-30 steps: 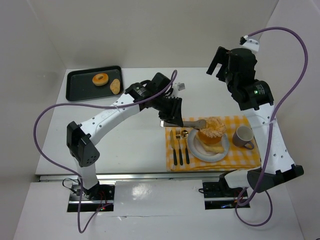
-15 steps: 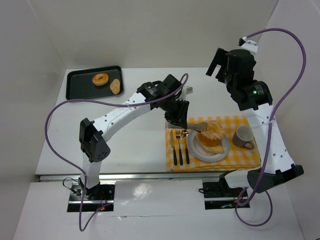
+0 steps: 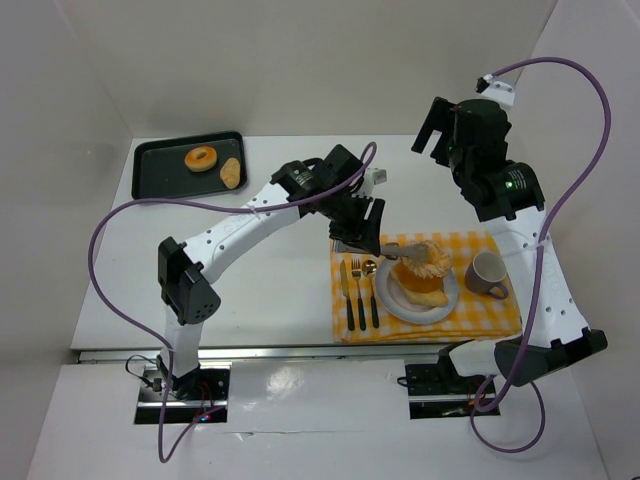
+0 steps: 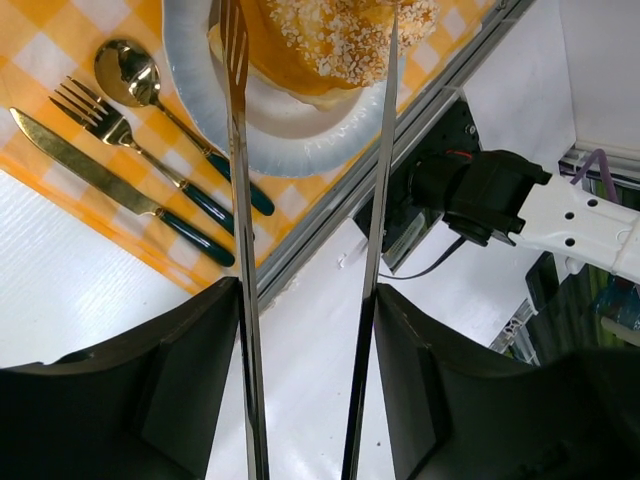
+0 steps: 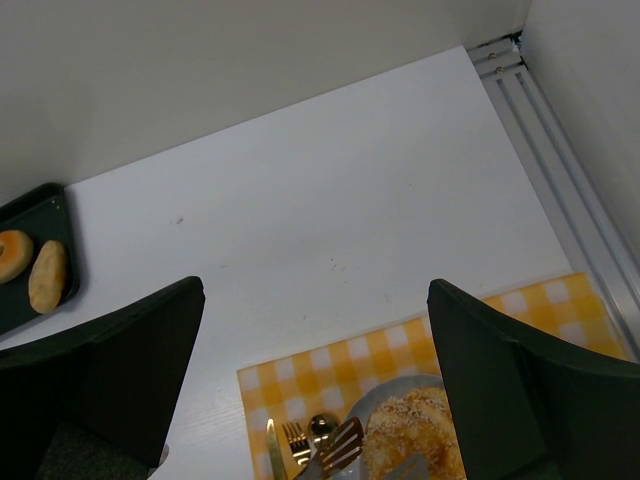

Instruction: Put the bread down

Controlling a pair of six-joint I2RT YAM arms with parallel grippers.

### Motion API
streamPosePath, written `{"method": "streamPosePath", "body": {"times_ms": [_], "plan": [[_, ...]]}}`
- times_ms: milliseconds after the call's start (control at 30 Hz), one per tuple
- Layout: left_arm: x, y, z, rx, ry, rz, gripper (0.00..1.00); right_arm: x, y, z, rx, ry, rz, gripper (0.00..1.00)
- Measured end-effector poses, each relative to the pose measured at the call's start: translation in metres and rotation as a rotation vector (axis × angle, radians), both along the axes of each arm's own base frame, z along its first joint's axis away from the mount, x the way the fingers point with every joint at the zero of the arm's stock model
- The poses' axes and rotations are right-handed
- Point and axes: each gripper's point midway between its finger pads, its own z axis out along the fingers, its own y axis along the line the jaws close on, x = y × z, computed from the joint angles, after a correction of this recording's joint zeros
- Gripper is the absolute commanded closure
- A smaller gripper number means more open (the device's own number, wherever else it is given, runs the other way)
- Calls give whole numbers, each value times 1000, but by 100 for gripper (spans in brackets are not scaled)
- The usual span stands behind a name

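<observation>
My left gripper (image 3: pixel 358 226) is partly open, holding metal tongs (image 3: pixel 392 248). The tong blades (image 4: pixel 240 200) run out from between my fingers (image 4: pixel 200 340) and flank a seeded golden bun (image 4: pixel 340 40), the bread. The bun (image 3: pixel 421 258) sits over the white plate (image 3: pixel 392 296), on top of a paler bread piece (image 3: pixel 428 297). I cannot tell whether the bun's weight rests on that piece. My right gripper (image 3: pixel 440 125) is open and empty, raised high at the back right. It looks down on the bun (image 5: pixel 415 440) and the tong tips (image 5: pixel 345 445).
A yellow checked placemat (image 3: pixel 485 322) holds the plate, a knife, fork and spoon (image 3: pixel 358 292) and a grey mug (image 3: pixel 487 272). A black tray (image 3: pixel 152 182) at the back left holds a doughnut (image 3: pixel 202 158) and an oval roll (image 3: pixel 231 172).
My left arm has shifted slightly to the right. The bun in the tongs has stayed over the plate. The right arm has not moved.
</observation>
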Motion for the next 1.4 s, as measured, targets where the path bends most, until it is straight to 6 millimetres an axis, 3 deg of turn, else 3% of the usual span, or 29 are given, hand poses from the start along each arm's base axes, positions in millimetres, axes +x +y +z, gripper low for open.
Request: {"method": "streamPosePath", "body": {"times_ms": [300, 433, 600, 767, 900, 1033, 1267, 1400], "plan": [[7, 3, -2, 23, -28, 28, 32, 0, 3, -1, 5, 3, 15, 0], [12, 14, 0, 37, -46, 57, 35, 0, 4, -1, 7, 4, 20, 0], [25, 61, 15, 64, -83, 134, 37, 0, 4, -2, 8, 6, 24, 0], [45, 131, 26, 113, -144, 271, 40, 0, 7, -2, 13, 6, 38, 0], [63, 189, 1, 188, -199, 441, 40, 0, 9, -6, 20, 12, 47, 0], [71, 219, -44, 277, -258, 554, 40, -1, 10, -8, 23, 17, 52, 0], [78, 244, -103, 363, -316, 654, 39, 0, 12, -9, 26, 19, 62, 0], [74, 252, -124, 394, -319, 671, 26, 0, 15, -14, 32, 30, 72, 0]]}}
